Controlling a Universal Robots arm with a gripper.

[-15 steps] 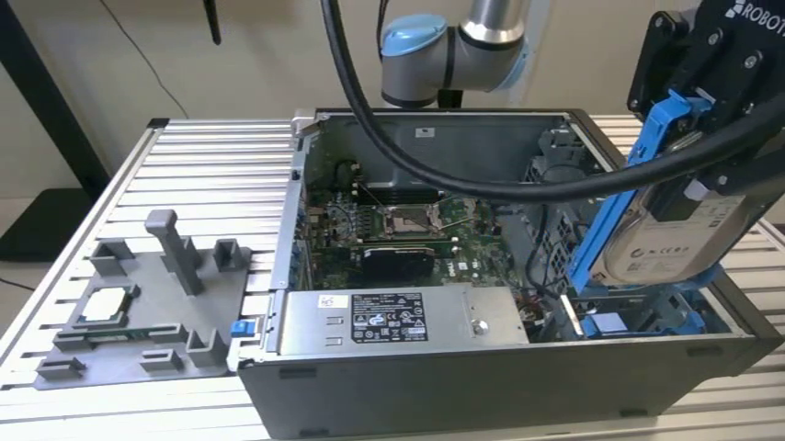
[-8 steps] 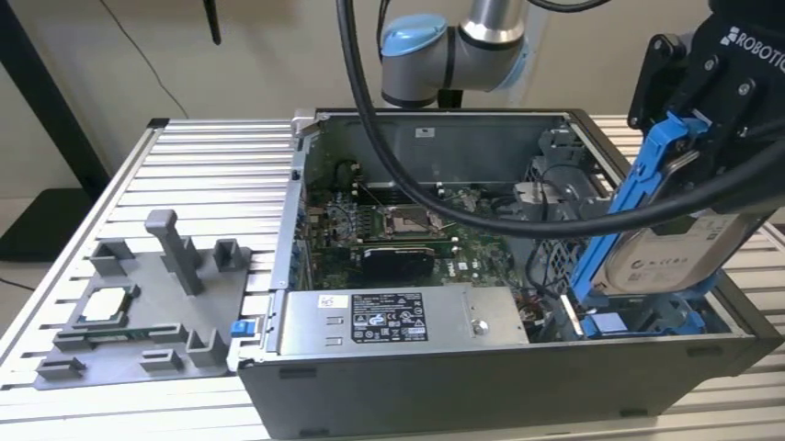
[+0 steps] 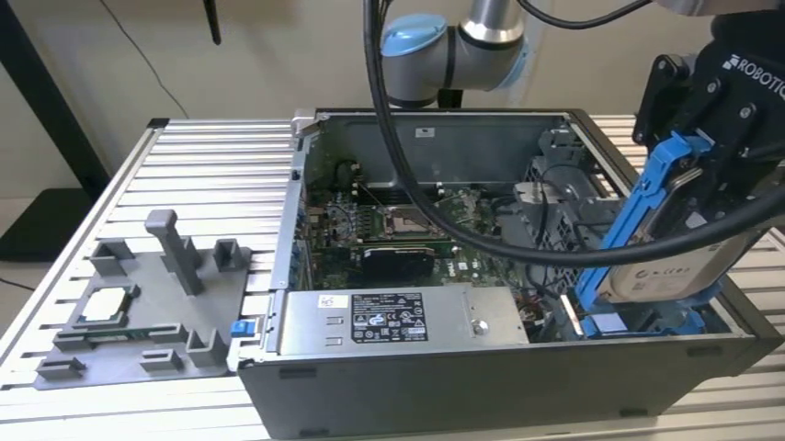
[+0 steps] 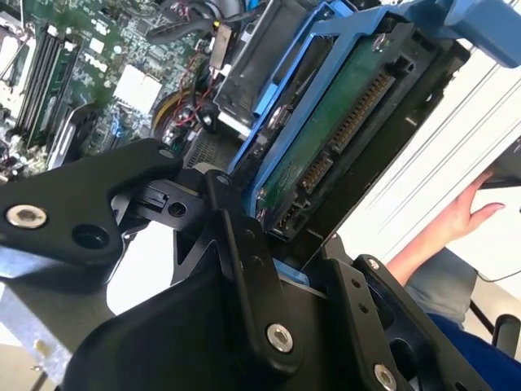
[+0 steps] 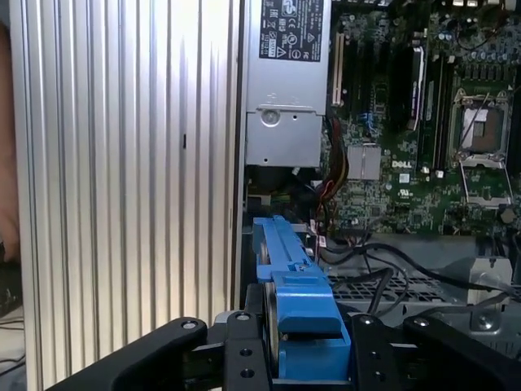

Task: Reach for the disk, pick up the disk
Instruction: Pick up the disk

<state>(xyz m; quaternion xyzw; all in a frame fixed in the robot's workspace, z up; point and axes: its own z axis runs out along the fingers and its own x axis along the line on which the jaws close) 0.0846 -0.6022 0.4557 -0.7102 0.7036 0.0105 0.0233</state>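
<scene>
The disk [image 3: 672, 241], a flat rectangular silver-grey metal hard drive with a white label and a blue plastic bracket around its edges, is at the right side of the exterior view. It stands tilted, with its upper end high under the black gripper [image 3: 699, 152] and its lower end still down at the drive bay of the open grey computer case [image 3: 491, 386]. In the second wrist view the disk [image 4: 326, 138] shows its green circuit side and connector row, running from the centre to the upper right of the frame. In the first wrist view the blue bracket [image 5: 297, 314] sits at the bottom centre, between the black fingers [image 5: 244, 358].

The gripper is clamped on the disk: its fingers press on the bracket from both sides, as both wrist views show. So I judge that the reaching step is finished and the picking-up step is in hand, but not complete, because the lower end of the disk seems not yet free of the case.

The remaining lift, I think, calls for a firm hold and a path that follows the tilt of the disk, so that the bracket does not catch on the bay wall or on the black cables [image 3: 491, 234] hanging across the green motherboard [image 3: 392, 230]. A person's hand [image 4: 464, 216] is at the right edge of the second wrist view, near the metal table [image 5: 122, 163].
</scene>
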